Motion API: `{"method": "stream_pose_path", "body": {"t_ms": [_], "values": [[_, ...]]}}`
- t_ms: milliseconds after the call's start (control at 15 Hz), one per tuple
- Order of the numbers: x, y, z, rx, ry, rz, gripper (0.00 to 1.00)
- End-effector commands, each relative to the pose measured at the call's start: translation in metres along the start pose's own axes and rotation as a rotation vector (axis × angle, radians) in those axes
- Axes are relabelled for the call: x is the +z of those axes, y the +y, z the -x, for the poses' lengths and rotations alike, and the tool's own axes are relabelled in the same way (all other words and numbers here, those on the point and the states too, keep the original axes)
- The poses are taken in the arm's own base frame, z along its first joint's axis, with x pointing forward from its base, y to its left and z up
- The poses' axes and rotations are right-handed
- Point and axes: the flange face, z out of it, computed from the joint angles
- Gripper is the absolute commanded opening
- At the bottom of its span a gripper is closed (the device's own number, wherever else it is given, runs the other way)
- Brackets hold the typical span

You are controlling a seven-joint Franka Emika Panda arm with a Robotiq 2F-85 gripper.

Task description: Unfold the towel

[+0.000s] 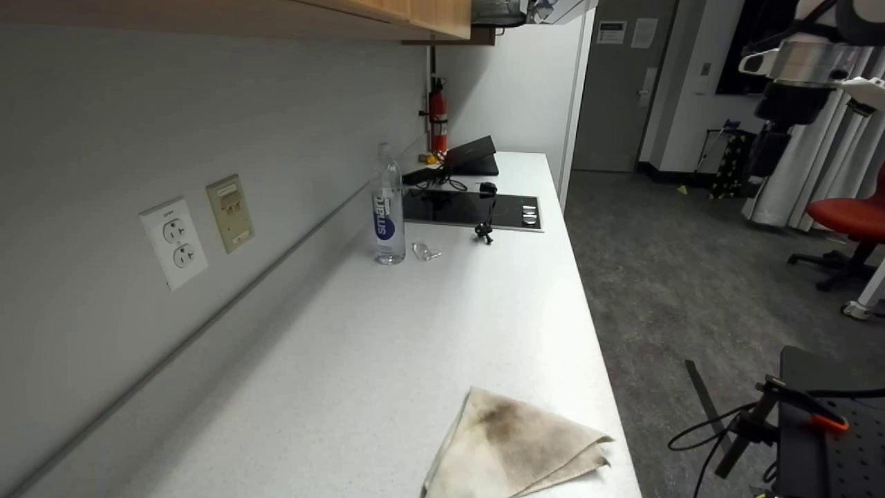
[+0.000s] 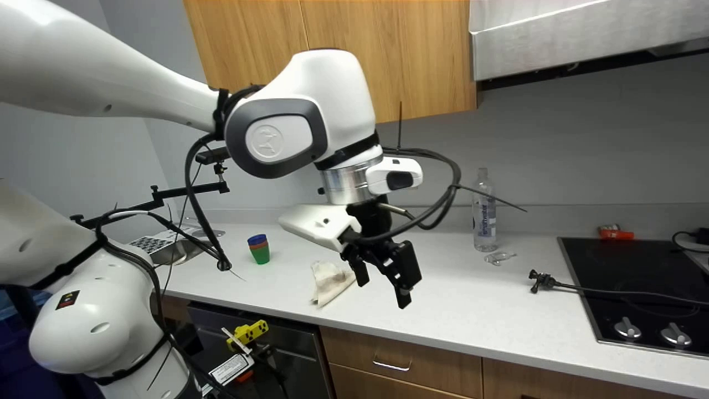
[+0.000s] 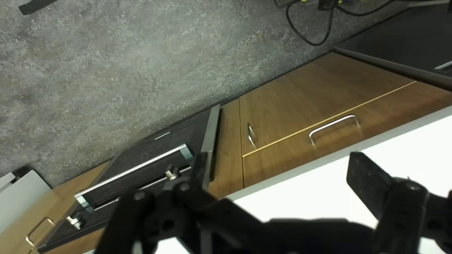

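A beige towel with a dark stain lies folded on the white counter near its front edge, in an exterior view point(image 1: 515, 443). It also shows in an exterior view point(image 2: 330, 282), partly behind the gripper's finger. My gripper point(image 2: 384, 291) is open with nothing between its fingers. It is raised above counter height, apart from the towel. In an exterior view the gripper point(image 1: 766, 152) hangs at the upper right, out over the floor side. In the wrist view the open fingers point(image 3: 279, 157) face the counter edge and cabinet fronts. The towel is out of the wrist view.
A clear water bottle point(image 2: 485, 219) stands by the wall with a small clear plastic piece point(image 2: 499, 257) near it. A black cooktop point(image 1: 463, 209) with a cable and small black clamp point(image 2: 541, 281) lies further along. Stacked coloured cups point(image 2: 258, 249) stand near a sink. Wooden cabinets point(image 2: 388, 55) hang above.
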Motion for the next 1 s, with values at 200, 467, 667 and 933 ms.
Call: {"method": "stream_pose_path", "body": {"t_ms": [200,467,667,933], "values": [[0.010,0.009,-0.018,-0.001,-0.036,0.005,1.00],[0.007,0.038,-0.027,-0.085,-0.042,-0.017,1.00],[0.005,0.020,-0.031,-0.166,-0.031,-0.047,1.00],[0.010,-0.013,-0.037,-0.277,-0.045,-0.113,1.00]]}}
